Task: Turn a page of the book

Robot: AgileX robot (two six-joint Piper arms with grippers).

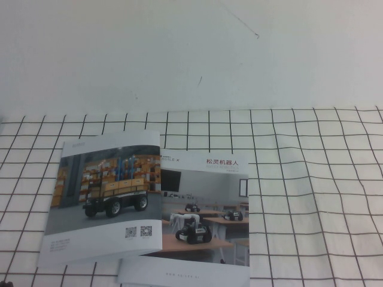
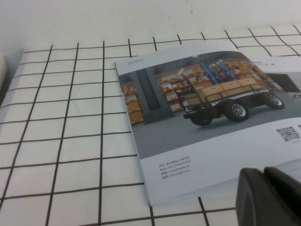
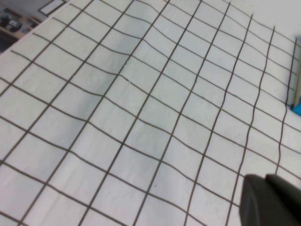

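The book [image 1: 105,197] lies flat on the checked cloth at the front left, closed. The page [image 1: 111,179] on top shows its side with a black wheeled robot in a warehouse and QR codes; its photo-row side is hidden. It also shows in the left wrist view [image 2: 211,108]. My left gripper [image 2: 263,175] is shut and empty, hovering just off the book's near edge. My right gripper [image 3: 265,181] is shut and empty over bare cloth, away from the book. Neither arm shows in the high view.
A second brochure [image 1: 203,209] with a classroom photo and a red Chinese title lies partly under the book, to its right; its corner shows in the right wrist view [image 3: 11,23]. The checked cloth [image 1: 311,197] covers the table. A blue object [image 3: 296,101] sits at the cloth's edge.
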